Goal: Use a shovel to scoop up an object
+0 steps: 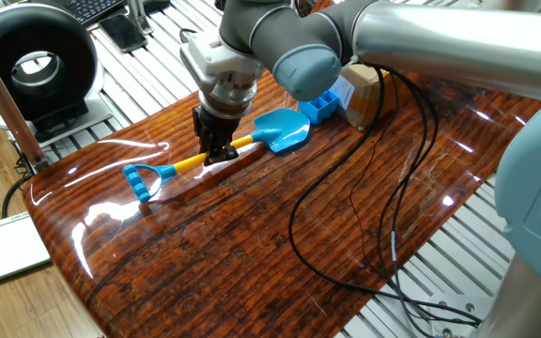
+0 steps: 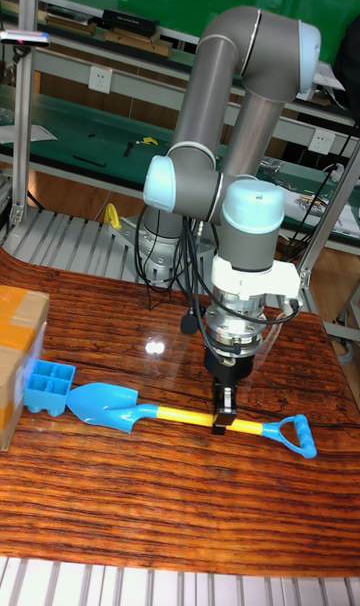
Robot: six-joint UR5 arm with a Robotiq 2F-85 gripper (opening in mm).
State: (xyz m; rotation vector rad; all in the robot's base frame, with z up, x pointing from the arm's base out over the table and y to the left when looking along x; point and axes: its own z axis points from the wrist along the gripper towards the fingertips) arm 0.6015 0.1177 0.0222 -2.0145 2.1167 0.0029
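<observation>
The shovel lies along the wooden table, its light-blue blade pointing at the object, a small blue compartment tray. The blade tip sits just short of the tray. Its blue D-loop end is at the other side. My gripper comes straight down onto the yellow shaft and is shut on it, about midway along.
A brown cardboard box stands right behind the tray. Black cables trail across the table's right half. A black ring-shaped device sits off the table's far left corner.
</observation>
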